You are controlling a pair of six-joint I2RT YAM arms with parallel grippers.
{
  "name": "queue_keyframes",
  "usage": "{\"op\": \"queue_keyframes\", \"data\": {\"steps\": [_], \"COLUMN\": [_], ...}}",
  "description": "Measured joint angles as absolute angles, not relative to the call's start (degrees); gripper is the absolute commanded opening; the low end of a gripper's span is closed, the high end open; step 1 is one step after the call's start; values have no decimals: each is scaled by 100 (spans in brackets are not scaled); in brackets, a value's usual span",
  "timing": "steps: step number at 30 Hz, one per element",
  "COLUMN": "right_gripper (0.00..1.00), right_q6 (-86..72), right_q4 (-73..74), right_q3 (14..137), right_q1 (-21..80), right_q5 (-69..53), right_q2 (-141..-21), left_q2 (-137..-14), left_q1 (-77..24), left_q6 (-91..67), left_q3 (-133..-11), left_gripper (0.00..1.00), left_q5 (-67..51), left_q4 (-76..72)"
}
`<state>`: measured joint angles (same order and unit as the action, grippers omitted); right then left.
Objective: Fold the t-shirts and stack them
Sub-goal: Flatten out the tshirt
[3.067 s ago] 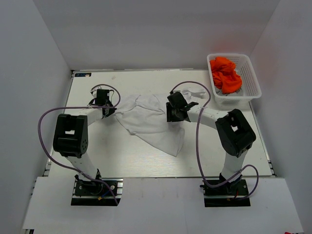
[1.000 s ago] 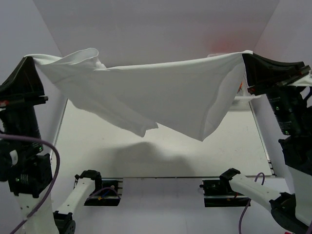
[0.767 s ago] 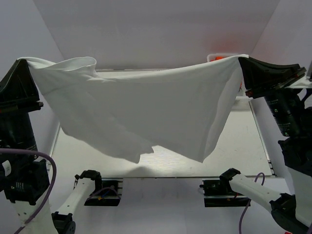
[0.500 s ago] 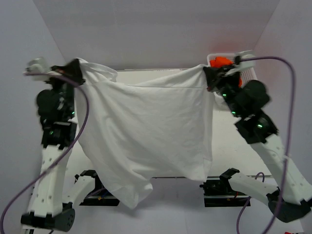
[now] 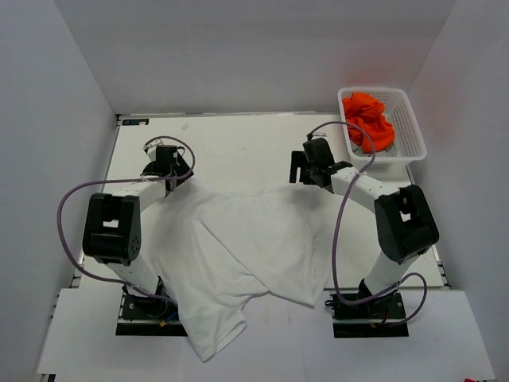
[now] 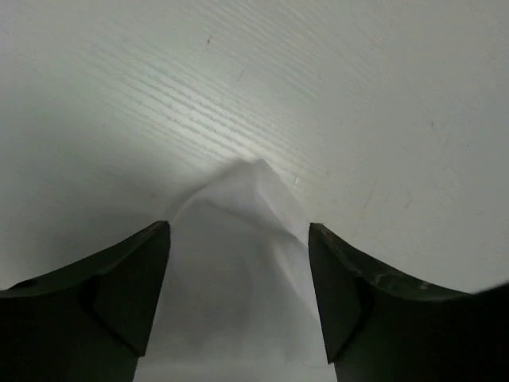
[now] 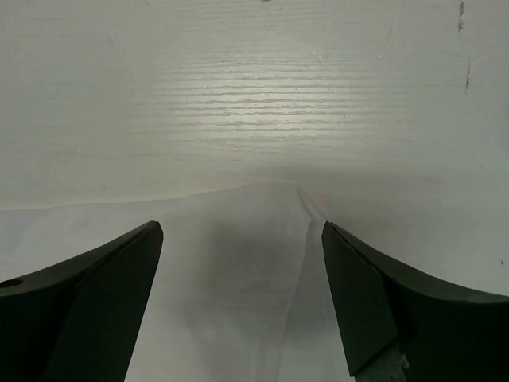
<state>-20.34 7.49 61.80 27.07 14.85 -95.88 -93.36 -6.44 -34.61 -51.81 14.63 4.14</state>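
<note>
The white t-shirt [image 5: 246,247] lies spread over the near half of the table [image 5: 238,147], and its lower left part hangs over the front edge. My left gripper [image 5: 175,181] is open at the shirt's far left corner. In the left wrist view that corner [image 6: 231,302] lies loose between the fingers of the left gripper [image 6: 238,226]. My right gripper [image 5: 297,173] is open at the far right corner. The shirt's edge [image 7: 223,286] lies flat under the right gripper [image 7: 242,225]. Orange t-shirts [image 5: 367,119] are bunched in the basket.
A white lattice basket [image 5: 409,131] stands at the table's far right corner. Grey walls close in the table on three sides. Purple cables loop beside both arms.
Both arms have come down from holding the white t-shirt stretched high in the air. The shirt now lies on the table, and both grippers have opened and let go of its corners.
</note>
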Motion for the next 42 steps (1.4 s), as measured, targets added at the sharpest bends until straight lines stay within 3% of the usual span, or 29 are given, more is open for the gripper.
{"op": "queue_keyframes", "data": {"steps": [1,19,30,33,37,40,42], "right_gripper": [90,86,86,86,86,86,86], "right_q6": [-2067,-2362,-2362,-2362,-2373,-2375,-2381], "right_q4": [773,1013,1013,996,902,786,716], "right_q3": [6278,5819,5793,5741,5669,5546,5457], "right_q1": [2657,2204,2060,2018,1957,1925,1900], "right_q5": [1400,132,-687,-773,-816,-858,-899], "right_q2": [-9756,-9513,-9915,-9950,-9931,-9854,-9797], "left_q2": [-9522,-9911,-10331,-10331,-10355,-10363,-10363], "left_q1": [-644,-633,-609,-593,-576,-572,-572], "left_q6": [-3485,-3739,-3896,-3955,-3999,-4016,-4014], "left_q3": [-5328,-5599,-5843,-5813,-5780,-5780,-5771], "left_gripper": [99,100,69,50,15,1,0], "left_q5": [1461,1743,1994,2008,1977,1944,1938], "left_q4": [462,790,904,873,840,843,825]}}
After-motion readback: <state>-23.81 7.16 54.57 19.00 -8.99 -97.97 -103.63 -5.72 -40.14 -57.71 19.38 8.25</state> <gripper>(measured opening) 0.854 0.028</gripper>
